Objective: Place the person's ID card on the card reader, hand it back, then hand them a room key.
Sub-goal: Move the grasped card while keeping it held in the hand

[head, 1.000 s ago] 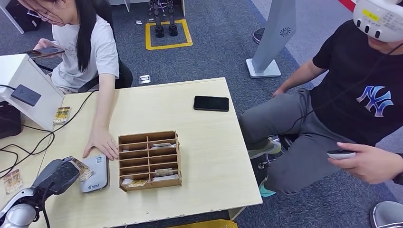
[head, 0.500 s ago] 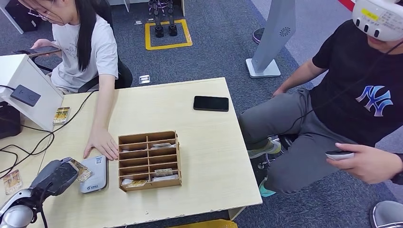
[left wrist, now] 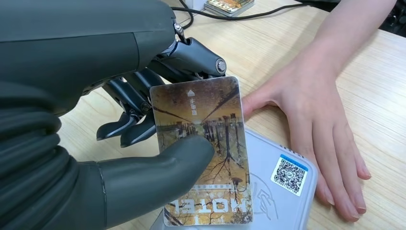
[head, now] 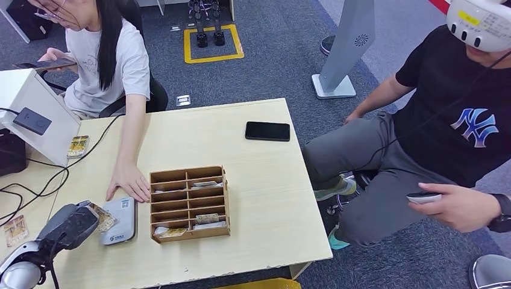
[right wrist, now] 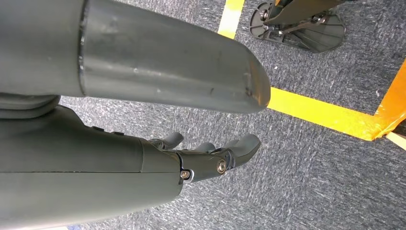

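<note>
My left hand point(head: 71, 226) pinches a brown picture card point(head: 103, 217) printed "HOTEL" between thumb and fingers. In the left wrist view the card point(left wrist: 201, 143) hangs just over the near end of the grey card reader point(left wrist: 282, 191), with my thumb point(left wrist: 158, 165) pressed on its face. The card reader point(head: 122, 219) lies flat on the table, left of the wooden key rack point(head: 189, 203). The person's hand point(head: 129, 182) rests palm down at the reader's far edge, fingers touching it point(left wrist: 316, 124). My right hand point(right wrist: 206, 155) hangs over the carpet, fingers loosely apart, holding nothing.
The key rack holds a few cards in its slots. A black phone point(head: 267, 130) lies at the table's far right. A white box point(head: 36, 99) with a black device and cables stands far left, with loose cards point(head: 78, 146) nearby. A seated person in a headset point(head: 458, 120) is at the right.
My left hand with the card has sunk very slightly toward me. The person's hand at the reader has stayed put.
</note>
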